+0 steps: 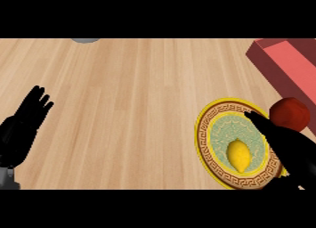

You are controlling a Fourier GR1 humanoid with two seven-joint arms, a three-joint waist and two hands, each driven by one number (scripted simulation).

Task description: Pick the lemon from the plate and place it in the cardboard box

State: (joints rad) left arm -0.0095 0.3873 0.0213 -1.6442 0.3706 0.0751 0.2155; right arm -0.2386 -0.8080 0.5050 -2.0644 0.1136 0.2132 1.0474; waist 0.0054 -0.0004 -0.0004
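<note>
Lemon (238,154) lies on the patterned, yellow-rimmed plate (216,111), slightly toward the near right of its green centre, long axis running roughly up and down the view. The right robot hand (288,144) reaches over the plate's right side with fingers straight and spread of nothing, holding nothing; its fingertips point toward the plate's far rim, clear of the lemon. The step in hand looks like the approach to the grasp. To do it well, the hand should shift left until the lemon sits between thumb and fingers, then close across the fruit's short axis, near its middle, so the tapered ends do not let it slip out. A red apple (291,112) sits just off the plate's right rim, near the wrist's path, so the lift should go up before swinging away. The red-walled box (286,67) stands beyond, at the far right of the counter (134,98). The left robot hand (22,122) rests open at the left edge, fingers up.
</note>
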